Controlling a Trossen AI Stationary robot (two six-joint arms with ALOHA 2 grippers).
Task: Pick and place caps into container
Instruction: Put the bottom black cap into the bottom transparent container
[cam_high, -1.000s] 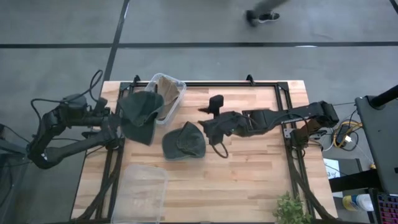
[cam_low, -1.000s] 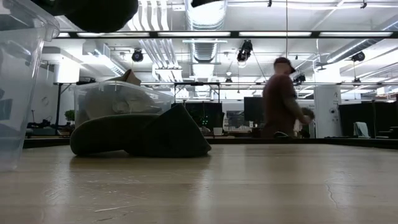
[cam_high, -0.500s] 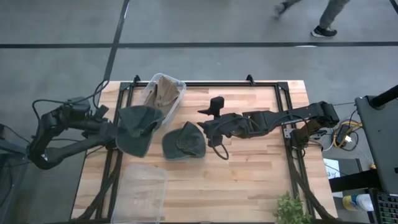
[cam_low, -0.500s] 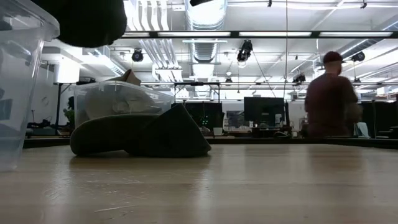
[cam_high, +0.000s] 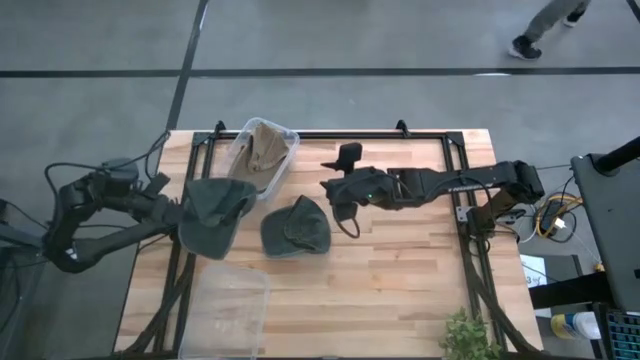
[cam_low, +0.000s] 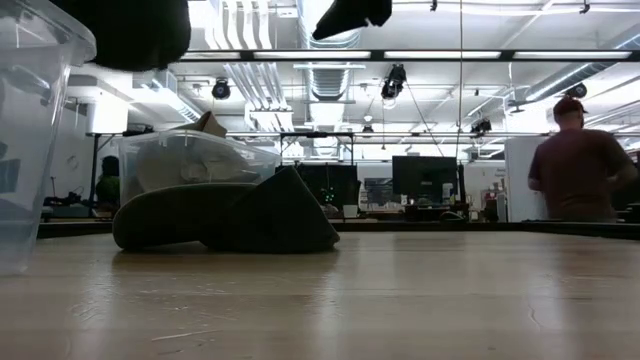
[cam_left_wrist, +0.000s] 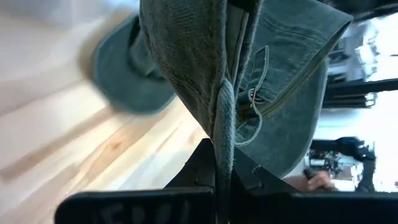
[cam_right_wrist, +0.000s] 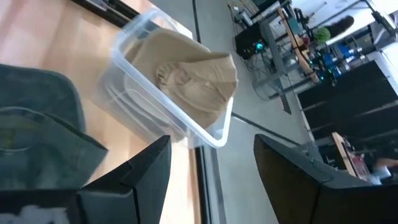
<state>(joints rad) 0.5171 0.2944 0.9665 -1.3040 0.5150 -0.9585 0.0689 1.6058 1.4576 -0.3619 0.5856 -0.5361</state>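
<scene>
High view: a dark green cap (cam_high: 212, 214) hangs clamped in the left gripper (cam_high: 180, 212) at the table's (cam_high: 400, 270) left edge. A second green cap (cam_high: 296, 227) lies mid-table; a tan cap (cam_high: 264, 147) fills the clear container (cam_high: 243, 138). The right gripper (cam_high: 335, 190) hovers, fingers apart.

Dark olive green cap (cam_high: 212, 212) held by black left gripper (cam_high: 172, 210), pale stitching on its fabric; 2nd dark olive cap (cam_high: 295, 227) on light wood table (cam_high: 400, 280) w/ plank-strip pattern. Tan cap (cam_high: 262, 147) in clear container (cam_high: 288, 135). Clear lid/bin (cam_high: 232, 310) nr front. Right gripper (cam_high: 333, 190) black. Black frame rails (cam_high: 470, 250). Person (cam_low: 585, 170) in dark maroon top + cap
</scene>
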